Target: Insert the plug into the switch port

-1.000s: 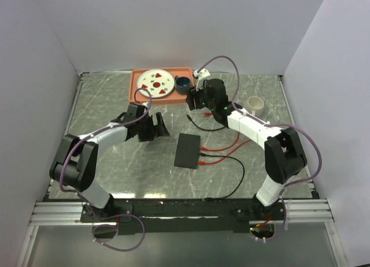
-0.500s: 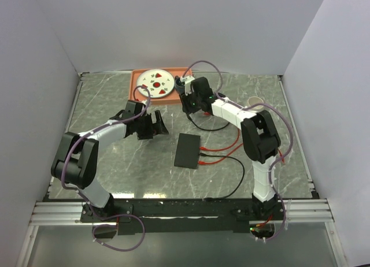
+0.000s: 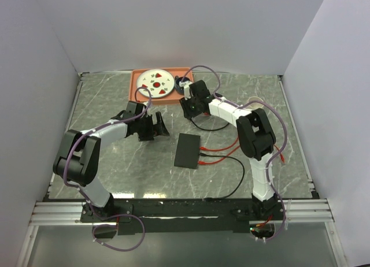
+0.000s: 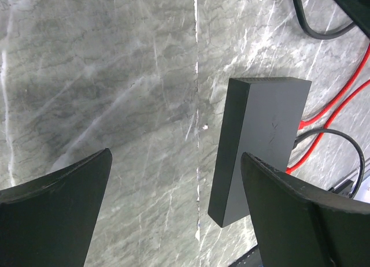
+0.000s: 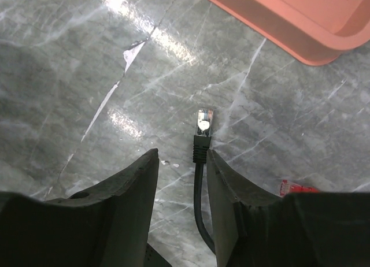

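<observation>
The switch (image 3: 187, 150) is a flat matte-black box in the middle of the table; the left wrist view shows it (image 4: 266, 128) just right of centre. A loose black cable ends in a clear-tipped plug (image 5: 202, 123) lying on the table. My right gripper (image 5: 182, 154) is open and low over it, with the cable's black boot between the fingers, close against the right finger (image 5: 231, 186). In the top view that gripper (image 3: 185, 110) is behind the switch. My left gripper (image 3: 159, 127) is open and empty, left of the switch (image 4: 176, 156).
An orange tray (image 3: 139, 93) at the back holds a white plate (image 3: 157, 82) and a dark cup (image 3: 184, 85). Two red cables (image 3: 222, 145) and a black one (image 3: 231, 160) run from the switch's right side. A red plug (image 5: 298, 188) lies near my right gripper. A beige cup (image 3: 254, 100) stands at the right.
My right gripper has moved down toward the table, over the loose black plug, and the arm's elbow has swung in. The left arm has barely moved.
</observation>
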`<state>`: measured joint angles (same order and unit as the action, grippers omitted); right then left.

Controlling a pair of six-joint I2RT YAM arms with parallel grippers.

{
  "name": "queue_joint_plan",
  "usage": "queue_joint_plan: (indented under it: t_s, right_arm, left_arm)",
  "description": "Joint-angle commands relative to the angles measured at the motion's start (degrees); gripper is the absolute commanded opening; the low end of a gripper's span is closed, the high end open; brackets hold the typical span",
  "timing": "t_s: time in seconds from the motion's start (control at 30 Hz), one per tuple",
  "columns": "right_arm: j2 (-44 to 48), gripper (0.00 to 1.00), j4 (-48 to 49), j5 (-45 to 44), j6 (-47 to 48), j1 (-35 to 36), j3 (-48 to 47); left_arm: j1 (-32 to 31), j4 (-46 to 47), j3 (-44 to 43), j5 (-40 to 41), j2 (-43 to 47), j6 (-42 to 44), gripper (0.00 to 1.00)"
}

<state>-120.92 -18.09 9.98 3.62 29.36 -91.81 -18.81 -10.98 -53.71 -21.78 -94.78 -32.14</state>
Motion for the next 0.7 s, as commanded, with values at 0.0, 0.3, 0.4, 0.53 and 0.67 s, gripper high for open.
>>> queue_joint_plan:
  t_s: [0.0, 0.3, 0.4, 0.53, 0.67]
  right_arm:
    - [-0.5, 0.47, 0.0, -1.2, -0.5, 0.4, 0.5]
    - [-5.2, 0.47, -2.6, -4.0, 0.2, 0.7, -4.7]
    - [-6.0, 0.37, -2.6, -3.4, 0.1, 0.7, -5.0]
    - [-6.8, 0.0, -3.5, -3.5, 0.5, 0.9, -5.2]
    - [-0.3, 0.0, 1.9, -3.7, 2.1, 1.0, 1.0]
  left_arm:
    - [0.3, 1.8, -1.6, -1.7, -0.6, 0.7, 0.99]
    - [0.4, 1.3, -1.1, -2.0, 0.8, 0.9, 1.0]
    - [0.4, 1.1, -1.0, -1.7, 1.4, 0.9, 1.0]
    - [0.5, 1.0, -0.9, -1.6, 1.6, 0.9, 0.99]
    - [0.9, 1.0, -0.9, -1.8, 1.8, 1.0, 0.99]
